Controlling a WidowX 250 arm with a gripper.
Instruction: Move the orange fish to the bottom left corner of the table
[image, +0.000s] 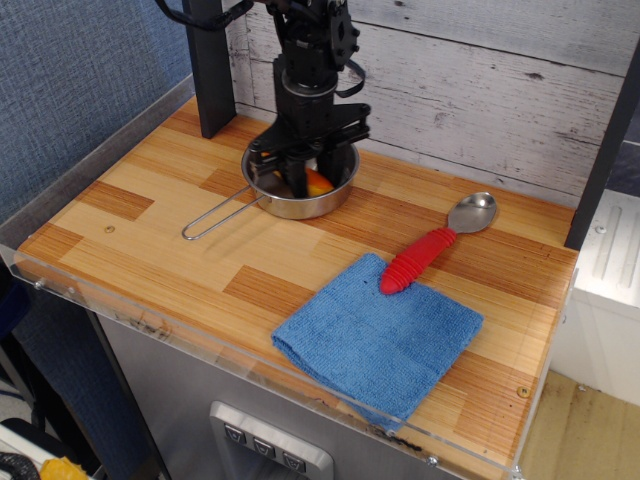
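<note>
The orange fish (320, 183) lies inside a small steel pan (300, 209) at the back of the wooden table (150, 240). Only parts of the fish show on either side of the black fingers. My gripper (297, 178) reaches straight down into the pan, and its fingers are drawn together around the middle of the fish. The fish still rests low in the pan. The bottom left corner of the table (60, 250) is bare wood behind the clear acrylic rim.
The pan's wire handle (215, 217) points to the front left. A red-handled spoon (420, 257) lies to the right, its handle resting on a blue cloth (378, 335) at the front right. A black post (212, 70) stands at the back left.
</note>
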